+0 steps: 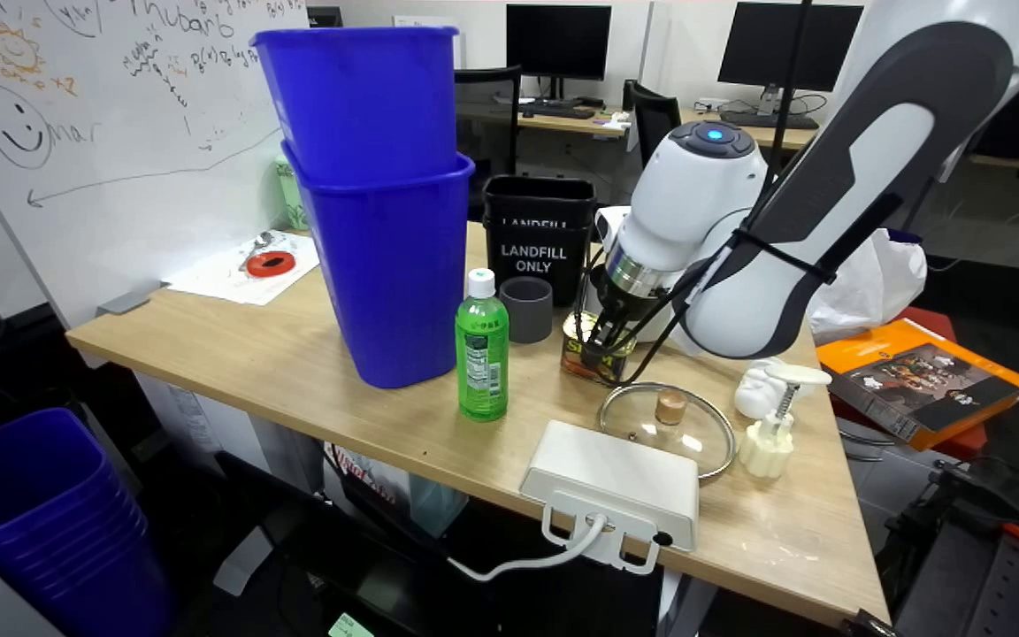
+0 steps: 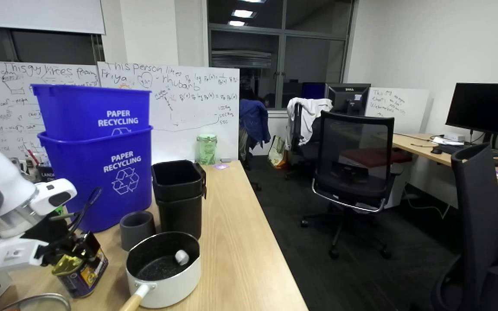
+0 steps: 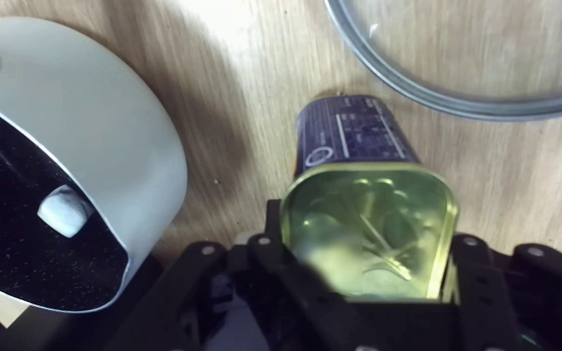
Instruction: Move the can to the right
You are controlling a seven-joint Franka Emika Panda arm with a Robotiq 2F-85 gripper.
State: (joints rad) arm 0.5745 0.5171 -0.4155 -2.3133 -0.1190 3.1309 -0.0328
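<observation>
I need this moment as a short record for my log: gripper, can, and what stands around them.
gripper: fingers on opposite sides of the can; firm grip cannot be told
can: gold top showing in the wrist view; lifted or resting unclear
pot: beside the can, not touching it; small white object inside
lid: clear, lying knob up on the table
bottle: green, white-capped, upright
blue bins: two, nested, standing on the table

green bottle (image 1: 481, 358) upright | blue bins (image 1: 379, 212) nested | glass lid (image 1: 664, 430) flat on table (image 1: 249, 336) | pot (image 2: 169, 281) holding white piece (image 2: 182, 257)
</observation>
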